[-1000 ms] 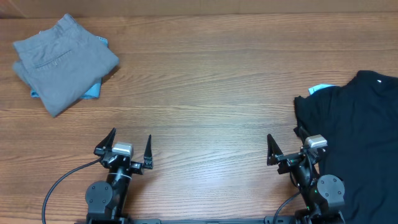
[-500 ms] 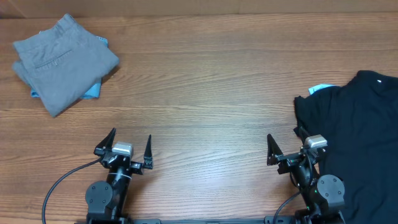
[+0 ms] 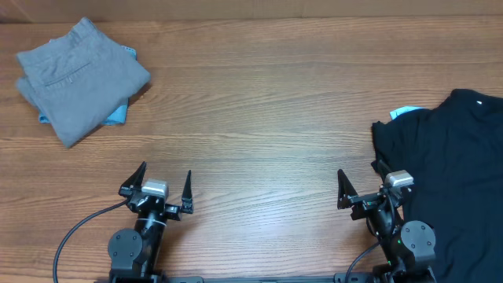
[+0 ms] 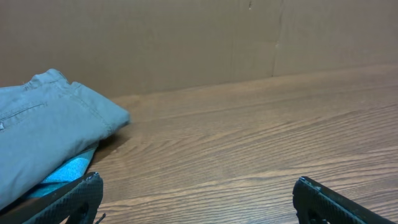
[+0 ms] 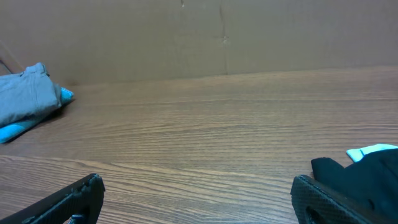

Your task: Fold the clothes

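- Plain black short-sleeved cloth T-shirt (image 3: 464,181): showing solid black with no print.
- Small white neck tag (image 3: 480,101): standing out white against the black.
- Light-blue cloth corner (image 3: 405,112): showing pale blue at the black shirt's edge.
- Folded grey cloth trousers (image 3: 78,75): showing even mid-grey with matching stitching.
- Bright blue cloth layer (image 3: 116,115): showing turquoise beneath the grey.
- Brown wooden table (image 3: 259,118): showing warm brown with darker grain streaks running across.
- Flat tan back wall (image 4: 186,43): showing dull brown.
- Left gripper (image 3: 165,179) and right gripper (image 3: 361,185): showing black.
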Available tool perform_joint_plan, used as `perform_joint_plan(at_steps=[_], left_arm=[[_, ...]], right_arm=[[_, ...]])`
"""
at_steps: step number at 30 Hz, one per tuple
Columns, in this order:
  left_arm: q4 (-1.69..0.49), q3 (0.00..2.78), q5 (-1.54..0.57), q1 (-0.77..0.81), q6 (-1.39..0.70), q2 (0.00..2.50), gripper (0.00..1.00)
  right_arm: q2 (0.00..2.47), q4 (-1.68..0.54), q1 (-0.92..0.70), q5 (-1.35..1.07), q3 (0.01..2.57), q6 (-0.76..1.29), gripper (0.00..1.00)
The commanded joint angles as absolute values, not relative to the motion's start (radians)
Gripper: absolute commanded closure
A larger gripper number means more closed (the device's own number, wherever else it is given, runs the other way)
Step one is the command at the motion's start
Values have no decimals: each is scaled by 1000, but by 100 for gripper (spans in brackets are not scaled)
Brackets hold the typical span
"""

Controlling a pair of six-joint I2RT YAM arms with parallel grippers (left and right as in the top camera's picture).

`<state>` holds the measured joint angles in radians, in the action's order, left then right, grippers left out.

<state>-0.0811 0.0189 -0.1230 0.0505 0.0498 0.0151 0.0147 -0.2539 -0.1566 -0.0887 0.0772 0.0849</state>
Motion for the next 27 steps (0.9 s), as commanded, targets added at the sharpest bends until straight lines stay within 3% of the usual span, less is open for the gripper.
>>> perform_joint_plan(at_steps=[1,27], left_arm=[[-75,10,-123,49,30,5,0],[-74,10,-124,49,29,5,0]], right_arm=[[3,-244,-149,-80,76,81,0],[3,-244,-149,-65,76,78,0]])
